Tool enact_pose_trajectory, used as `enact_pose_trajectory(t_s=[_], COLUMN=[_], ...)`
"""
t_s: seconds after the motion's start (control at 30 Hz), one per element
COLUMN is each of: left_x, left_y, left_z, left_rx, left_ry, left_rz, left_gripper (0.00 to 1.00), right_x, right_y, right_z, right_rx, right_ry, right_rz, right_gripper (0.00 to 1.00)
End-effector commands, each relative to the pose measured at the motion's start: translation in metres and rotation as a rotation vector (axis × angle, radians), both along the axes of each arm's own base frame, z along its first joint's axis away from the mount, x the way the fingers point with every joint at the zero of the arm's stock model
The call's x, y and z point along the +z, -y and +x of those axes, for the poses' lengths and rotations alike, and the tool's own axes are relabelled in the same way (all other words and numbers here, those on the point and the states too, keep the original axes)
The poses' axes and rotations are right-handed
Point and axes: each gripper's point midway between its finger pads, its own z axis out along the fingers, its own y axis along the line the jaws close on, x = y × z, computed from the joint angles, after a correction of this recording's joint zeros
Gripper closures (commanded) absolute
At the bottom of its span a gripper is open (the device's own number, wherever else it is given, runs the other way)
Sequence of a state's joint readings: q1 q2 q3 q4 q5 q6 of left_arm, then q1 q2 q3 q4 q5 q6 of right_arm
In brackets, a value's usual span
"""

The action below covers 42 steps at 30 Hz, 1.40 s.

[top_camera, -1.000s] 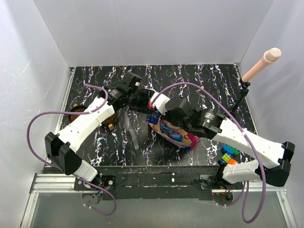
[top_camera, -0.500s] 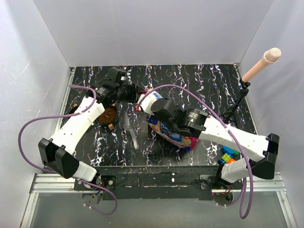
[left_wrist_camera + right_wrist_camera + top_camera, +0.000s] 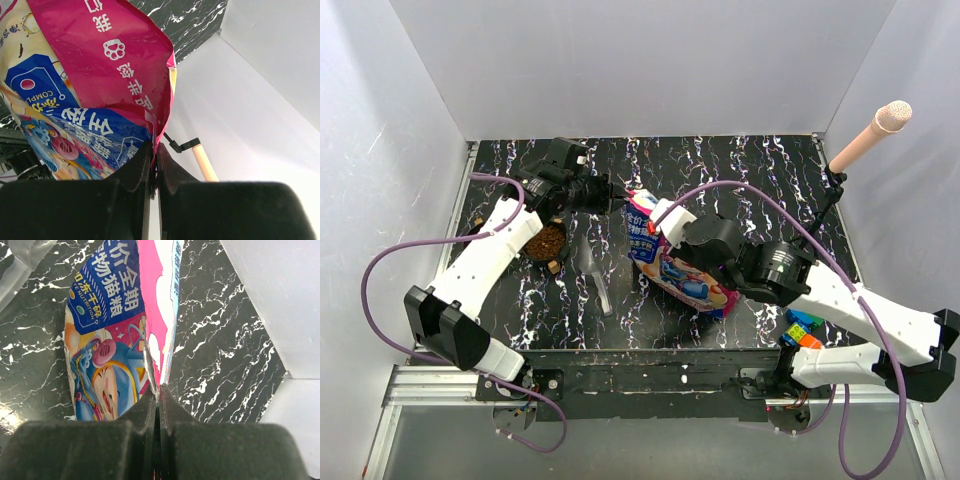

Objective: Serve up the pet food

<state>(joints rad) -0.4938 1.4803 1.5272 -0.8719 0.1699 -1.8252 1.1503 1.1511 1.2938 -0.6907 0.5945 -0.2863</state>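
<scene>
bag (image 3: 675, 265) pinched at both top edges, mid-table
left gripper (image 3: 155, 154) and right gripper (image 3: 158, 390) each clamp its edge; kibble (image 3: 548, 242) fills the bowl (image 3: 531, 246) to its left, perhaps a clear scoop (image 3: 594, 268) between; toy blocks (image 3: 802, 326) far right.

Robotics lab test cell, seen from above. Plain white panel walls (image 3: 640, 60) box in a black, white-veined surface (image 3: 740, 170) on three sides. Two white robot arms, the left arm (image 3: 490, 262) and the right arm (image 3: 865, 308), are mounted on a metal frame (image 3: 650, 398) at the near edge, trailing purple cables (image 3: 367, 280). A foam-tipped microphone (image 3: 868, 135) stands at the right.
</scene>
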Motion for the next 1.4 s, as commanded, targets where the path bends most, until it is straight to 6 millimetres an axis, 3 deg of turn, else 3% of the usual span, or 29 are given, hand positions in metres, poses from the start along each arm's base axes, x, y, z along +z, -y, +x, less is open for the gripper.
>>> enact_pose_trajectory(t_s=[0.0, 0.07, 0.1, 0.17, 0.27, 0.3, 0.33, 0.37, 0.47, 0.6, 0.63, 0.7, 0.77, 0.83, 0.97, 1.07, 1.17, 1.23, 1.37], left_x=[0.008, 0.009, 0.009, 0.01, 0.009, 0.008, 0.007, 0.008, 0.007, 0.007, 0.008, 0.01, 0.012, 0.014, 0.018, 0.023, 0.038, 0.052, 0.098], left_y=[-0.023, -0.023, -0.022, -0.022, -0.022, -0.022, -0.022, -0.022, -0.023, -0.023, -0.022, -0.02, -0.019, -0.017, -0.017, -0.021, -0.028, -0.034, -0.047], left_z=[0.014, 0.015, 0.015, 0.015, 0.014, 0.014, 0.013, 0.013, 0.014, 0.013, 0.013, 0.012, 0.012, 0.009, 0.0, -0.011, -0.021, -0.024, -0.016], left_rx=[0.077, 0.075, 0.075, 0.076, 0.073, 0.073, 0.073, 0.072, 0.076, 0.075, 0.073, 0.067, 0.061, 0.052, 0.035, 0.029, 0.031, 0.031, 0.031], left_ry=[0.014, 0.015, 0.014, 0.011, 0.004, -0.002, -0.006, -0.005, -0.007, -0.013, -0.01, -0.009, -0.008, -0.003, -0.004, -0.001, 0.045, 0.105, 0.323], left_rz=[0.034, 0.028, 0.027, 0.019, 0.016, 0.013, 0.012, 0.011, 0.013, 0.012, 0.008, -0.005, -0.018, -0.032, -0.052, -0.06, -0.066, -0.062, -0.079], left_gripper=[1.0, 1.0, 1.0, 1.0, 1.0, 1.0, 1.0, 1.0, 1.0, 1.0, 1.0, 1.0, 1.0, 0.92, 0.57, 0.38, 0.3, 0.27, 0.23], right_x=[-0.001, 0.001, 0.001, -0.004, -0.017, -0.02, -0.024, -0.025, -0.024, -0.008, -0.004, 0.003, 0.007, 0.007, 0.013, 0.033, 0.06, 0.088, 0.157], right_y=[0.041, 0.045, 0.046, 0.05, 0.06, 0.064, 0.068, 0.07, 0.078, 0.077, 0.073, 0.069, 0.067, 0.065, 0.054, 0.045, 0.042, 0.048, 0.077], right_z=[-0.013, -0.016, -0.02, -0.027, -0.03, -0.03, -0.031, -0.033, -0.036, -0.038, -0.043, -0.048, -0.05, -0.049, -0.049, -0.052, -0.049, -0.043, -0.021], right_rx=[-0.074, -0.074, -0.067, -0.062, -0.085, -0.098, -0.107, -0.105, -0.128, -0.108, -0.076, -0.034, -0.011, -0.001, 0.024, 0.061, 0.064, 0.024, -0.148], right_ry=[-0.039, -0.059, -0.075, -0.102, -0.113, -0.115, -0.121, -0.13, -0.135, -0.114, -0.122, -0.123, -0.116, -0.115, -0.123, -0.115, -0.08, -0.017, 0.162], right_rz=[-0.024, -0.005, 0.002, 0.016, 0.003, -0.005, -0.018, -0.024, -0.022, 0.065, 0.096, 0.152, 0.175, 0.169, 0.187, 0.249, 0.32, 0.398, 0.539], right_gripper=[0.99, 0.99, 0.85, 0.73, 0.71, 0.71, 0.8, 0.97, 0.99, 0.99, 0.91, 0.65, 0.61, 0.59, 0.51, 0.45, 0.4, 0.38, 0.2])
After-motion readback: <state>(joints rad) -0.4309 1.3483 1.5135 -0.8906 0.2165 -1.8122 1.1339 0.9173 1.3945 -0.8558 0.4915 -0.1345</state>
